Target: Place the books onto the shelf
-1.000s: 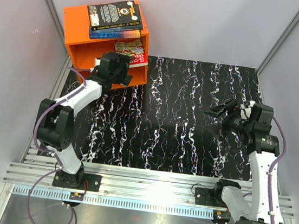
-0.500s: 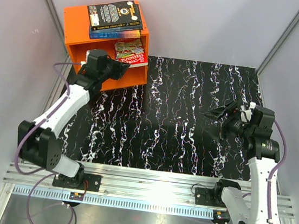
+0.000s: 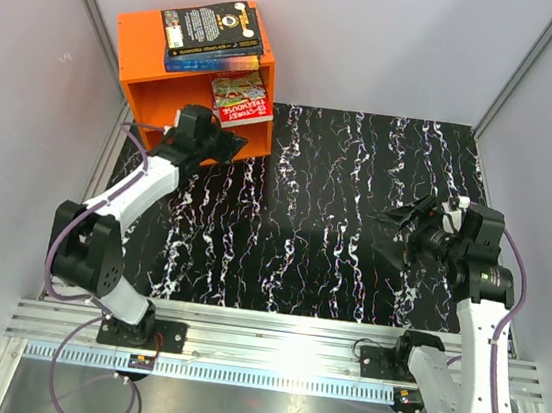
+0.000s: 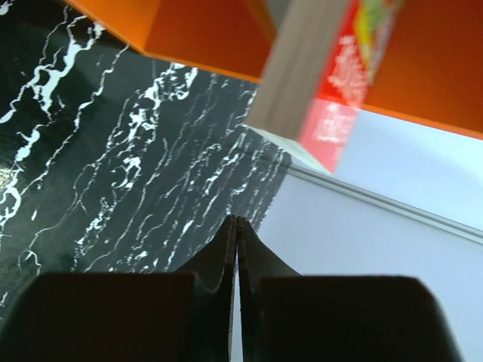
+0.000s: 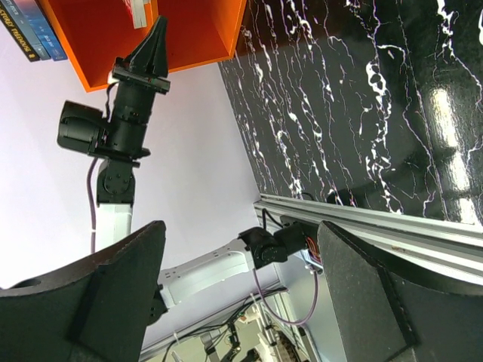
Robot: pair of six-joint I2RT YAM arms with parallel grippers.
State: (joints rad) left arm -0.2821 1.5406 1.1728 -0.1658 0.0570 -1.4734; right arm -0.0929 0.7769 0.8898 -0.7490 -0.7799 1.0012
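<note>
Books on the shelf, both grippers empty.
The orange shelf (image 3: 145, 58) carries a black book (image 3: 210, 23) stacked on a blue book (image 3: 213, 60) on its top, and a red book (image 3: 245, 104) juts from its opening. The left gripper (image 3: 231, 144), jaws pressed together on nothing, sits just in front of the shelf, near the red book. The right gripper (image 3: 401, 214), spread wide and empty, hangs well to the shelf's right.
</note>
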